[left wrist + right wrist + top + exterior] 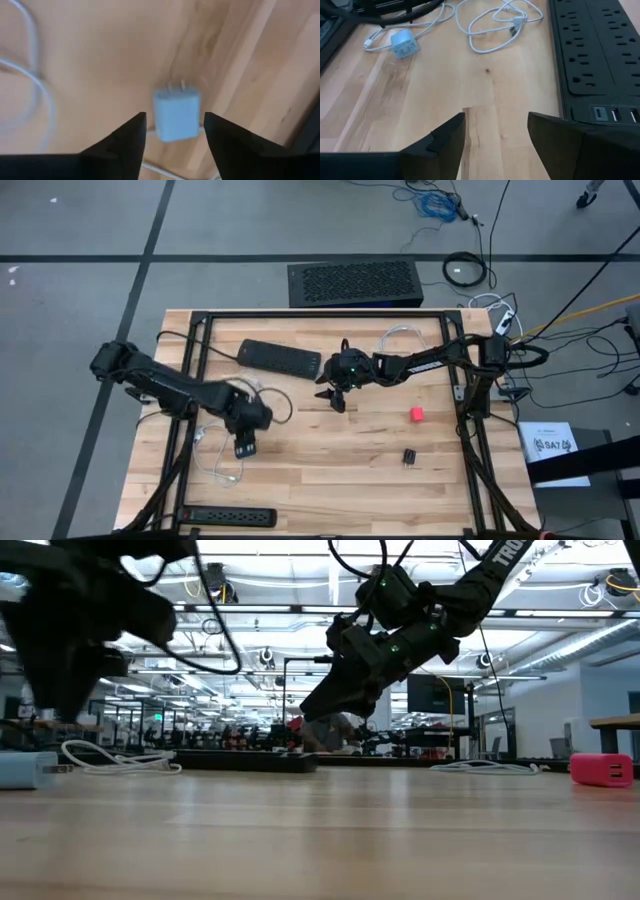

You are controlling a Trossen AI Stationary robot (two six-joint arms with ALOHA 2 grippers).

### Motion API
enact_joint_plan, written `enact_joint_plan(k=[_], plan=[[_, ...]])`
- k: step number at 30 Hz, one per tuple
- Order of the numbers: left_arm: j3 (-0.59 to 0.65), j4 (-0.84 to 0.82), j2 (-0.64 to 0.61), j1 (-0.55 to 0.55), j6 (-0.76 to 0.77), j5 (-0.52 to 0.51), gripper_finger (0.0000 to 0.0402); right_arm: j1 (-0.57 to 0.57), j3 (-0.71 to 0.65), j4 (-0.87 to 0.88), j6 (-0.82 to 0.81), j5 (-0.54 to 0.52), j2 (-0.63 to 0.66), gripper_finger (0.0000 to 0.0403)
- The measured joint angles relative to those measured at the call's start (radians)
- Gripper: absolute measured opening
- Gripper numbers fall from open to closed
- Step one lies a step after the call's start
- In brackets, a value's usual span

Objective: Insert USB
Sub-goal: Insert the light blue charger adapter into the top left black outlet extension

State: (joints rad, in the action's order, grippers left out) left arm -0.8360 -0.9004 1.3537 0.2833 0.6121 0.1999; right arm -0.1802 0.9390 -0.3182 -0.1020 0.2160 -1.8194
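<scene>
Open left gripper (172, 132) above charger (176, 115), table (100, 60)

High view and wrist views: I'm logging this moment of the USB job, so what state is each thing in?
Left gripper: fingers open, over the pale blue wall charger, holding nothing.
Pale blue wall charger: lying flat on the wood, prongs bare, not gripped.
White cable: loosely coiled, lying free.
Right gripper: fingers open, empty.
Black power strip with USB ports: sockets and ports unoccupied where visible.
</scene>
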Motion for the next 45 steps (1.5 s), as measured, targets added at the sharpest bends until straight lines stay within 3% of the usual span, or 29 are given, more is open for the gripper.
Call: enact_joint_plan(k=[7,17,25,29,32,38,45], plan=[[0.0,0.003,0.111,0.119,0.109,-0.086,0.0217,0.005,0.0,0.0,0.022,-0.004,0.0,0.0206],[-0.005,0.142,0.267,0.124,0.057,-0.086,0.0214,0.006,0.0,0.017,0.035,-0.004,0.0,0.0206],[-0.002,0.204,0.281,-0.001,-0.107,-0.128,0.013,0.005,0.0,0.177,0.042,-0.008,0.111,0.0206],[-0.023,0.411,0.283,-0.079,-0.214,-0.275,0.0123,0.005,0.0,0.301,0.06,-0.042,0.225,0.0206],[-0.026,0.532,0.287,-0.135,-0.29,-0.31,0.0123,0.007,0.001,0.396,0.078,-0.109,0.305,0.0206],[-0.032,0.847,0.287,-0.267,-0.386,-0.268,0.0123,0.019,0.001,0.563,0.067,-0.227,0.4,0.0206],[-0.024,1.161,0.286,-0.391,-0.367,-0.07,0.0123,0.094,-0.002,0.598,0.048,-0.35,0.409,0.0206]])
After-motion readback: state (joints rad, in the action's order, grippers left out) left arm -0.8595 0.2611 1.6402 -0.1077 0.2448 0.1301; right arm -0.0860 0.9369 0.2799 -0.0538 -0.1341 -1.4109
